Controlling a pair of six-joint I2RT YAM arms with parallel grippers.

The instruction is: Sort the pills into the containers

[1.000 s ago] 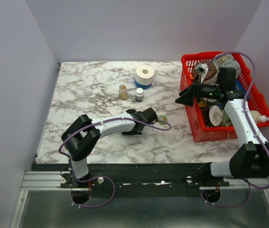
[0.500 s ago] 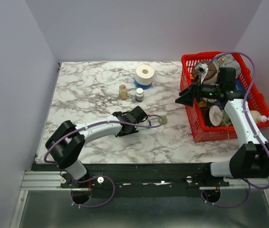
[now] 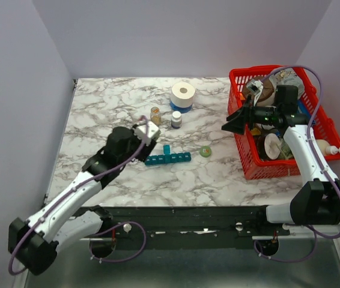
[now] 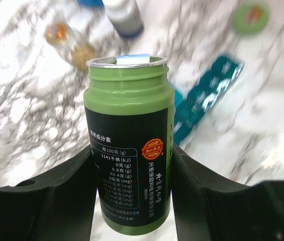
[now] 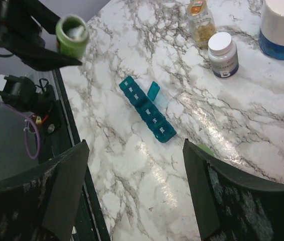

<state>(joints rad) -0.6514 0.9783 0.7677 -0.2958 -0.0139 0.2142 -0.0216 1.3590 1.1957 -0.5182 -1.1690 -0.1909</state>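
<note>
Organizer [image 5: 147, 109] lies flat, one lid raised; contents unclear.

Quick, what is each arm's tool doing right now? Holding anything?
Left tool: closed on the green bottle.
Right tool: open, holding nothing.

Item: pill organizer [image 3: 176, 158], a long, narrow strip of small square compartments in a row
Colour: translucent teal-blue plastic
Place: on the marble table [image 3: 98, 108], just off its centre toward 7 o'clock in the top view
Pose: lying flat, long axis running 9 to 3 o'clock, the 3 o'clock end slightly farther back
Lids: one lid [image 3: 166, 149] near mid-strip flipped up toward 12 o'clock; the others look closed
Contents: cannot tell
</note>
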